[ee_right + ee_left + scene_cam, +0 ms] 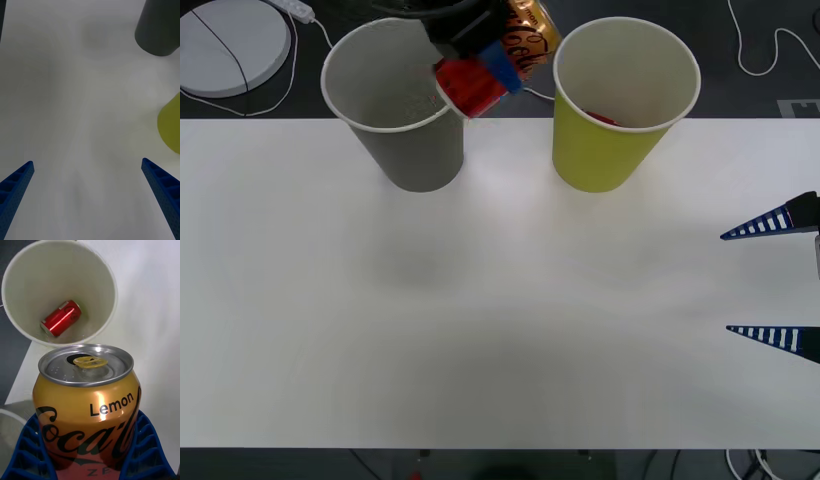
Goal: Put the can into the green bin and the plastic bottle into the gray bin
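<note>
Gold can [88, 405], black script, clamped in left pincer [90, 450]; right pincer [772, 282] wide.

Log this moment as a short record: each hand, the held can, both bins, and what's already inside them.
left hand: shut on the gold can, raised between the two bins
gold can: opened top, "Lemon" on its side
right hand: open, idle at the table's right edge
green bin: upright, a red can lying inside
gray bin: upright, nothing visible inside
</note>
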Robot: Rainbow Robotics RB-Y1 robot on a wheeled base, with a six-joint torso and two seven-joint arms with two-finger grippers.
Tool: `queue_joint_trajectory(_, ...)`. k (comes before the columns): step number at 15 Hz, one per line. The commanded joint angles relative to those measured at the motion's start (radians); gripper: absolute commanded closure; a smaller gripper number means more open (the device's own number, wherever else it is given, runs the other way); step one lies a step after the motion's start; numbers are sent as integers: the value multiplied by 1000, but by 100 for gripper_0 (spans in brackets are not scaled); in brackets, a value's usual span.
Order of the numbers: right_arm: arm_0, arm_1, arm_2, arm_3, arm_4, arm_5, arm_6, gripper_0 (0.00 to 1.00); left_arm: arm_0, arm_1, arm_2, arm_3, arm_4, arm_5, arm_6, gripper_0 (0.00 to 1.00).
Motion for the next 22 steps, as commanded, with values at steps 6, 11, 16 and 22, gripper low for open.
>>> queue_joint_trajectory(6,0,0,0,0,0,0,0,0,-330,-386,-246,611,78,190,0,100)
queue_joint_trajectory(11,0,0,0,0,0,0,0,0,-366,-552,-291,856,101,325,-1,100)
queue_joint_trajectory(16,0,0,0,0,0,0,0,0,-347,-661,-292,993,99,391,-1,100)
queue_joint_trajectory(22,0,0,0,0,0,0,0,0,-298,-672,-310,997,90,459,-37,100)
